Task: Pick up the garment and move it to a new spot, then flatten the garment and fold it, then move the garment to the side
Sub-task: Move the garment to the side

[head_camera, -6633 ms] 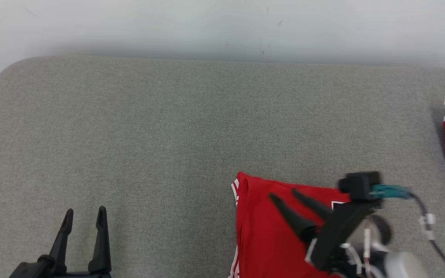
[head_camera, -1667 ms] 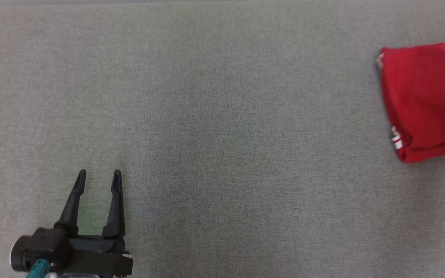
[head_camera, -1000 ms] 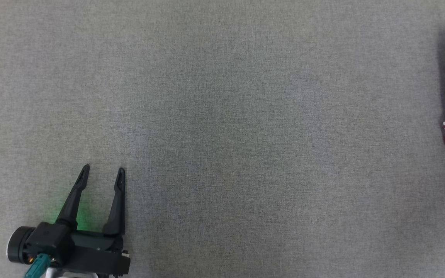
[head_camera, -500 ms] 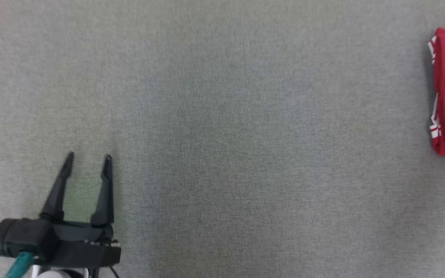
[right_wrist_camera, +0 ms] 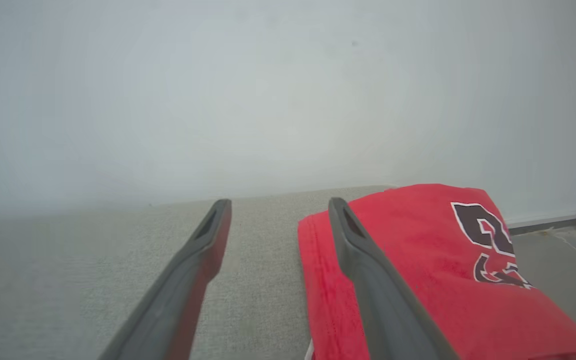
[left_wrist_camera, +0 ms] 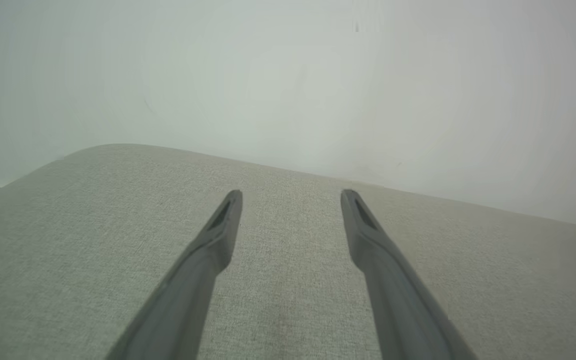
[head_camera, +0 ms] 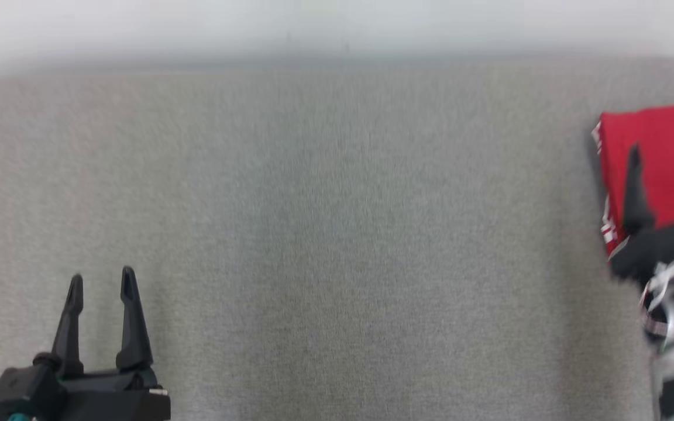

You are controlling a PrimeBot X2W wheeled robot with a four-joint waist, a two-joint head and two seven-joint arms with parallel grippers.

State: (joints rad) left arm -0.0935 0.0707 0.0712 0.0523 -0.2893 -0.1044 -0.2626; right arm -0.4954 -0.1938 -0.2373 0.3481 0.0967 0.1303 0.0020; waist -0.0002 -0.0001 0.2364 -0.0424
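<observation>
Grey cloth surface (head_camera: 337, 204) is running up to a pale wall (head_camera: 337, 23), and we are seeing the folded red garment (right_wrist_camera: 418, 270) lying at its far right end. Dark, white-edged numerals (right_wrist_camera: 483, 235) are showing on top: the first is reading as a 2, the second is too creased for us to read. Our right gripper (right_wrist_camera: 280, 203) is hovering at the garment's left edge, fingers spread and clasping nothing, one over red cloth and one over grey, while our left gripper (head_camera: 102, 276) is hanging well apart at the lower left, likewise spread wide.
</observation>
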